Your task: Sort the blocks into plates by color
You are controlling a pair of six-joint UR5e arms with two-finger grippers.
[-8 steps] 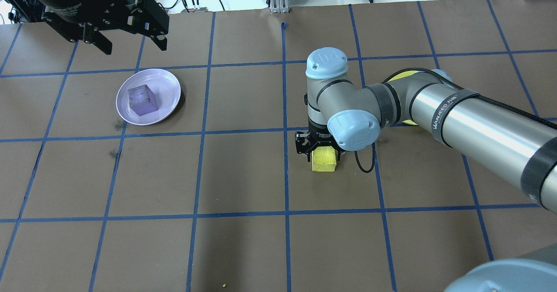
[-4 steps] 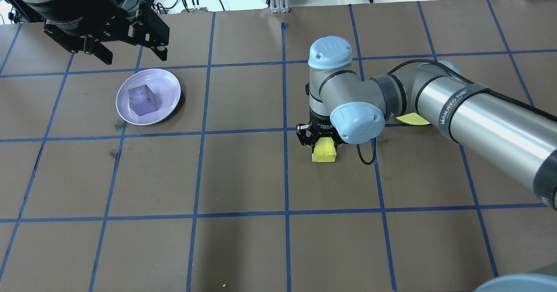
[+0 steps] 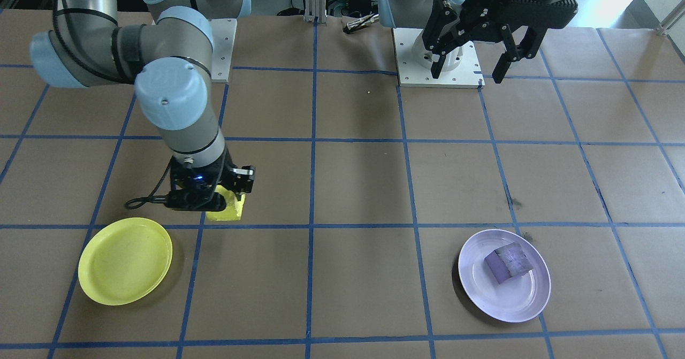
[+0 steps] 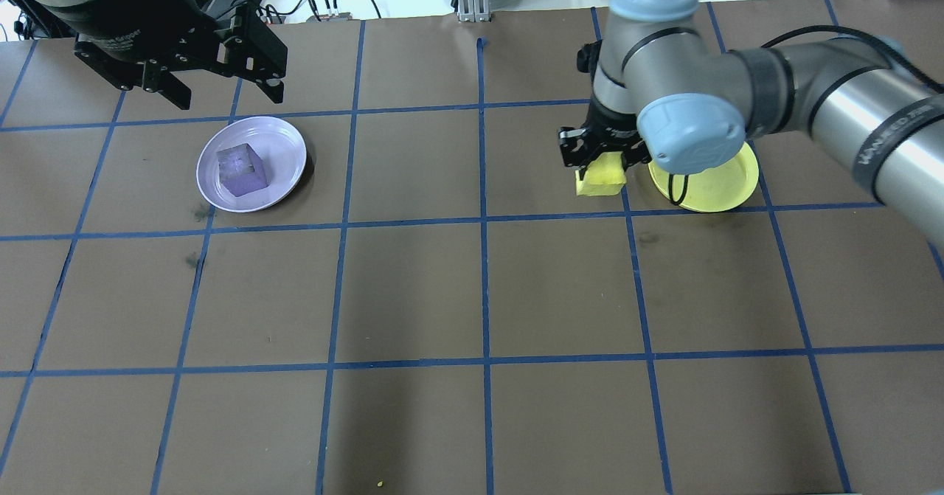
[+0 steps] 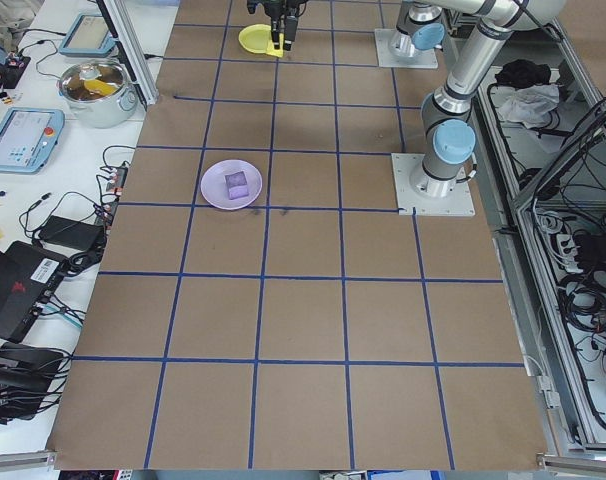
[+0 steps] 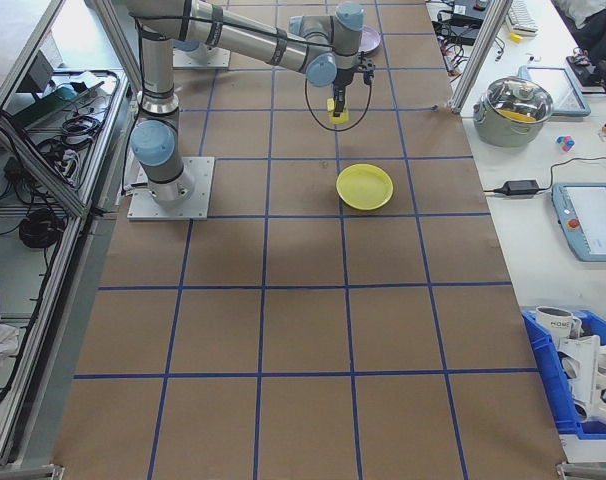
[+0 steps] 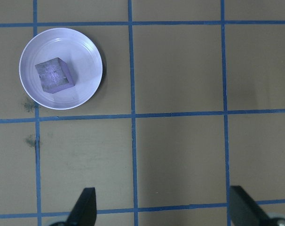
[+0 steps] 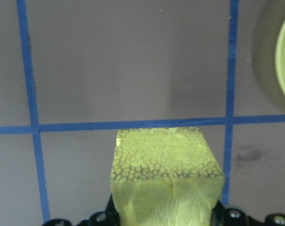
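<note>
Yellow block [image 4: 599, 178] hung clamped between the fingers of the right gripper [image 4: 599, 157], lifted clear of the brown gridded table [image 4: 413, 296], in the overhead view. The right arm [image 4: 811, 104] reached in from that view's right edge, its wrist bent straight down over the tabletop. In the right wrist view the cube's pebbled top face [image 8: 166, 160] filled the lower frame, above a blue tape line. Just beside the carried block, on its right, sat the yellow plate [image 4: 719, 181], partly hidden by the arm's blue-capped joint. Farther across the table, the purple block [image 4: 241, 170] rested inside the lavender plate [image 4: 284, 148]. Beyond that plate, the left gripper [image 4: 221, 89] hovered above the far edge with its fingers spread wide and nothing between them.
</note>
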